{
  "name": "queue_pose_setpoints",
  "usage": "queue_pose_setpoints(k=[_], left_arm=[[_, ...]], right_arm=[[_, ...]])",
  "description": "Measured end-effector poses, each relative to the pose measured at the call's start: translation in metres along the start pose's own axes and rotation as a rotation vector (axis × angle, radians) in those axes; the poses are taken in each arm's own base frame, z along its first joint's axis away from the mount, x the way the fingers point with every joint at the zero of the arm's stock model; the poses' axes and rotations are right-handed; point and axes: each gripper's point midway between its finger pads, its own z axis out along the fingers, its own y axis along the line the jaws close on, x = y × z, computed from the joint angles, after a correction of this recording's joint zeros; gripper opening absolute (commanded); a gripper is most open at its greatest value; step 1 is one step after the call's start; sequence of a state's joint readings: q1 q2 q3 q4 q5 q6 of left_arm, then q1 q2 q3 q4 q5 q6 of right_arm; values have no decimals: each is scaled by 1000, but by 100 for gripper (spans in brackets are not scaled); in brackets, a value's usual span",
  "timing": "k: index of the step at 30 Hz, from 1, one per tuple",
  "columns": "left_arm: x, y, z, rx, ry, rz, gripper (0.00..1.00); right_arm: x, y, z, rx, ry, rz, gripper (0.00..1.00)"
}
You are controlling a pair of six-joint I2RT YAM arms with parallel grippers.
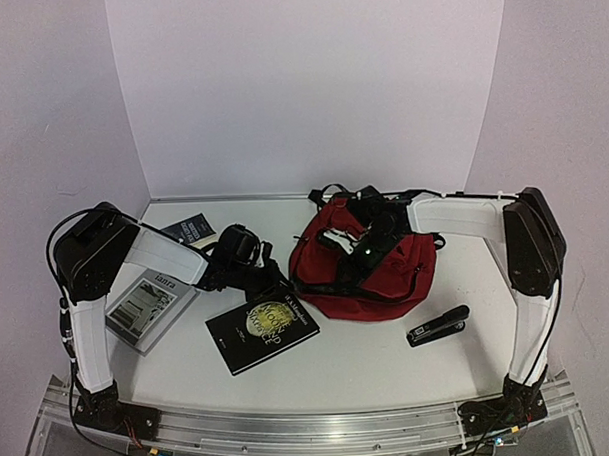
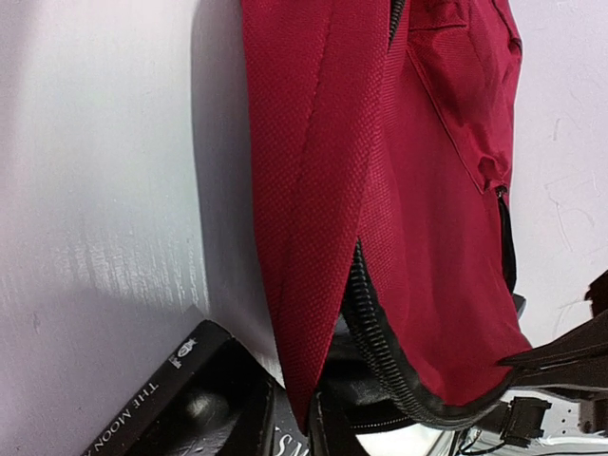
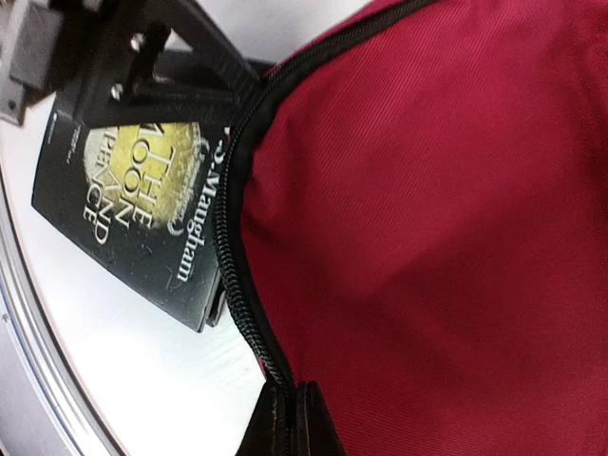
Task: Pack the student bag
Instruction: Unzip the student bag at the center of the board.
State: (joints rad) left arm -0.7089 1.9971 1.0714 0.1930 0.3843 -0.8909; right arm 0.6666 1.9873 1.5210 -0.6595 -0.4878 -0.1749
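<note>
Student bag [image 1: 386,280] sits toward the tabletop's [image 1: 369,366] far edge, right of middle. My left hand [image 1: 282,279] and right hand [image 3: 290,418] are both clamped on its opening edge. Opening step, I reckon. Next up: spread the mouth wide for the book [image 1: 261,333].

On the white table [image 1: 370,371] lie a black paperback book with a gold moon on its cover [image 1: 262,333], a grey-and-white magazine [image 1: 147,309] far left, a small dark booklet [image 1: 189,229] behind it, and a black stapler [image 1: 438,325] at right.
</note>
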Motion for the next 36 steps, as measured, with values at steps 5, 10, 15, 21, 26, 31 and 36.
queue_pose_setpoints(k=[5,10,15,21,26,31,36], left_arm=[[-3,3,0,-19,-15,-1,0],[-6,7,-1,-38,-23,-8,0],[-17,14,-5,-61,-44,-17,0],[-29,17,-8,-86,-59,-7,0],[-36,18,-11,-95,-71,0,0],[-39,20,-13,-105,-71,0,0],[-45,18,-15,-117,-68,16,0]], right_arm=[[-29,-19,-27,54,-82,11,0],[-58,-68,-72,181,-191,54,0],[-67,-138,-121,344,-272,139,0],[-64,-219,-137,483,-303,229,0],[-34,-258,-94,526,-190,261,0],[-11,-273,-61,557,-100,248,0],[-15,-279,-62,583,-101,220,0]])
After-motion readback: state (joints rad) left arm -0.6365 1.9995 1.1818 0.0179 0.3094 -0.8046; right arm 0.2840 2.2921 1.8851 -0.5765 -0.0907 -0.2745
